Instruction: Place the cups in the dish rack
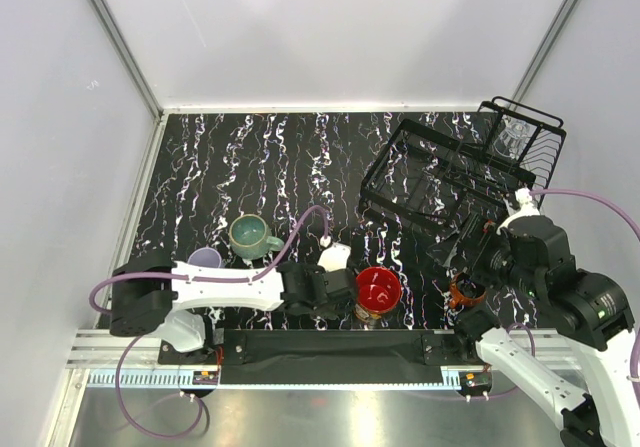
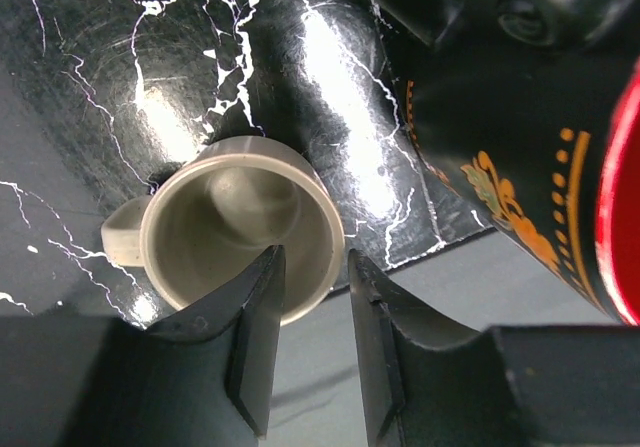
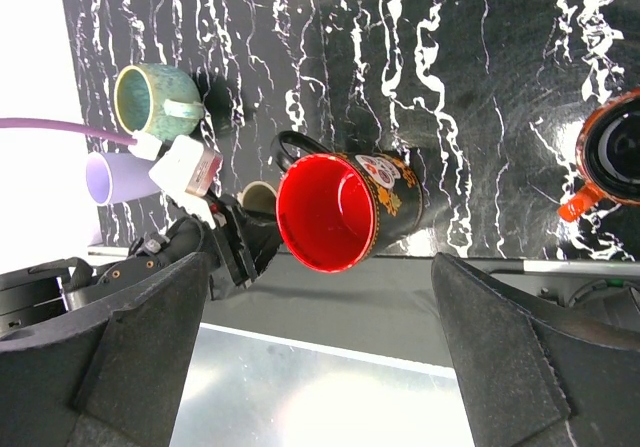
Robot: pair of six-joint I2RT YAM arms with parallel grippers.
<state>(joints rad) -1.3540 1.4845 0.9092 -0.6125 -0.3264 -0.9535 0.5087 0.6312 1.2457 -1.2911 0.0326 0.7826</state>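
The beige mug (image 2: 240,222) stands upright near the table's front edge, handle to the left. My left gripper (image 2: 312,267) is closing and straddles its rim, one finger (image 2: 255,307) inside and the other outside. In the top view the gripper (image 1: 345,285) hides this mug. The large dark mug with a red inside (image 1: 378,289) stands just to its right. The teal-green mug (image 1: 250,235) and lavender tumbler (image 1: 205,259) stand behind my left arm. The small orange mug (image 1: 465,292) sits under my right gripper (image 1: 472,239), which is wide open and empty. The clear glass (image 1: 508,137) sits in the black wire dish rack (image 1: 440,172).
A black mat strip (image 1: 320,345) and a metal rail run along the front edge. White walls close in the table on the left, back and right. The rack stands at the far right. A purple cable (image 1: 300,225) loops over my left arm.
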